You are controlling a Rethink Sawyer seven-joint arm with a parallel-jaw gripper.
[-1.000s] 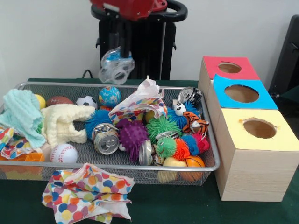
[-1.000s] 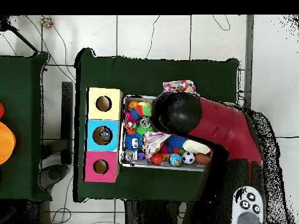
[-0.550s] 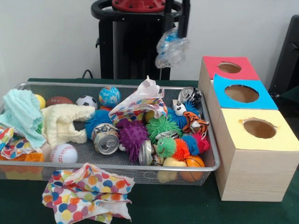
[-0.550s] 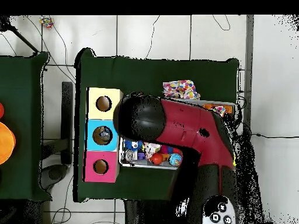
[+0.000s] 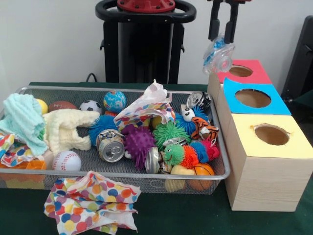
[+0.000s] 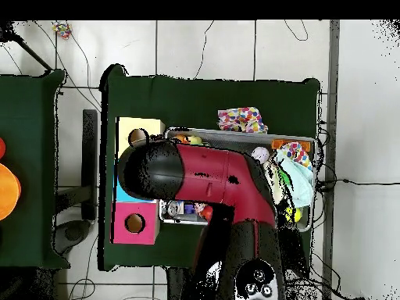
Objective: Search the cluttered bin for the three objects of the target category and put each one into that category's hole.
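Note:
In the front view my gripper hangs at the top right, shut on a crumpled clear plastic piece with blue on it. The piece dangles just left of the red-topped box, near its hole. In front of it in the row stand the blue-topped box and the yellow-topped box, each with a round hole. The wire bin holds crushed cans, spiky balls, sports balls and cloths. In the overhead view the arm hides the blue box and the gripper; the pink-red box shows.
A polka-dot cloth lies on the green table in front of the bin. A teal cloth and a cream cloth fill the bin's left end. A black stand rises behind the bin.
The gripper has carried the plastic piece from above the bin's middle rightward to the edge of the red-topped box. In the overhead view the arm now covers the blue box.

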